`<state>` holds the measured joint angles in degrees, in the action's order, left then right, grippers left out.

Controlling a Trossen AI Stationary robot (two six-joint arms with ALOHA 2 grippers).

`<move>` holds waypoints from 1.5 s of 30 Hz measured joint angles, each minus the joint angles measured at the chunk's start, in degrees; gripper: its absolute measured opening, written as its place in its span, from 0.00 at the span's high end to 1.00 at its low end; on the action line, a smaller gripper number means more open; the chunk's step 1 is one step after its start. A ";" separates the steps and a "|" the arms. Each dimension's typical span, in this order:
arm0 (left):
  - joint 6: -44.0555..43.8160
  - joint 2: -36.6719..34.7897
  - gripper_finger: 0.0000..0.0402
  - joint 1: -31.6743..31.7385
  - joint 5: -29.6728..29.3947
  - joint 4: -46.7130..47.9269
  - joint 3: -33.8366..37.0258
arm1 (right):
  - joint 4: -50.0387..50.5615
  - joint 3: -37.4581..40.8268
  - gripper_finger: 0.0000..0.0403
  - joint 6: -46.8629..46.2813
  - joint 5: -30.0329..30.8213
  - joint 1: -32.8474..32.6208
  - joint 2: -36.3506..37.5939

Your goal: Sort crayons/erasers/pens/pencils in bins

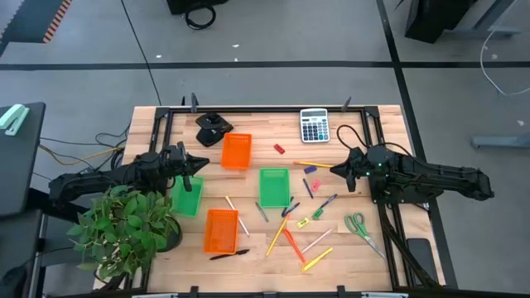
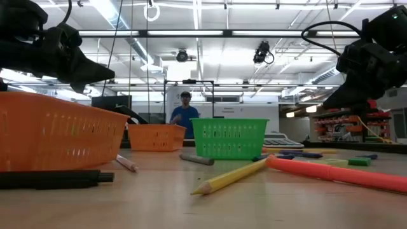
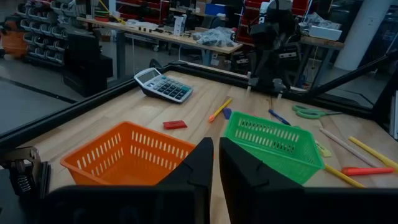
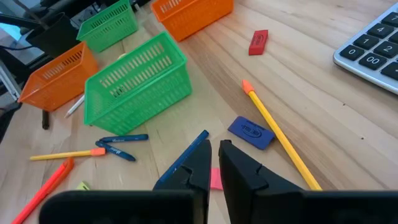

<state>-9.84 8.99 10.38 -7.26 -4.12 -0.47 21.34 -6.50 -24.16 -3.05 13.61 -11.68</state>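
A pale wooden worktop [image 1: 257,248] is seen from above, with four small mesh plastic bins on it. The green bin at the middle [image 1: 274,187] serves as landmark. An orange bin [image 1: 237,151] lies toward the far edge from it, beside a grey calculator [image 1: 314,125]. A second green bin [image 1: 187,195] lies to its left, and a second orange bin [image 1: 221,230] toward the near edge on that side.

The left tool [image 1: 201,163] is held above the worktop between the far orange bin and the left green bin; its fingers [image 3: 196,165] are nearly closed, with only a slit between them, and nothing is held. The right tool [image 1: 338,172] is held to the right of the middle green bin, over a blue block eraser [image 4: 250,132] and a long yellow pencil with an orange tip [image 4: 277,134]; its fingers [image 4: 239,168] are likewise almost together and empty.

A red block eraser [image 1: 280,149] lies between the far orange bin and the calculator. Dark blue pens [image 4: 122,139] lie just beside the middle green bin. Further yellow pencils [image 1: 277,237] and a thick orange-red crayon [image 1: 293,246] are scattered toward the near edge from it, with green-handled scissors [image 1: 359,225] farther right. A black pen [image 1: 228,254] lies near the near orange bin. A leafy potted plant [image 1: 124,228] stands at the worktop's left corner.
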 joint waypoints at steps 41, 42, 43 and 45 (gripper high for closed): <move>0.00 0.02 0.93 0.06 -0.29 -3.75 0.00 | -0.28 0.00 0.90 -7.01 1.13 0.02 0.00; -0.41 0.00 0.92 0.06 -0.38 -6.10 0.00 | -0.62 -0.02 0.90 -9.68 1.16 0.02 0.00; -1.30 0.00 0.92 0.01 -0.41 -8.49 0.00 | -1.13 0.00 0.90 -11.97 1.46 0.02 -0.01; -1.78 0.00 0.90 -0.40 0.12 -11.92 0.00 | -2.95 0.00 0.90 -14.36 3.78 0.02 -0.02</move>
<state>-11.62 8.99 9.97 -7.14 -16.04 -0.47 18.39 -6.50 -38.52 0.73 13.63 -11.70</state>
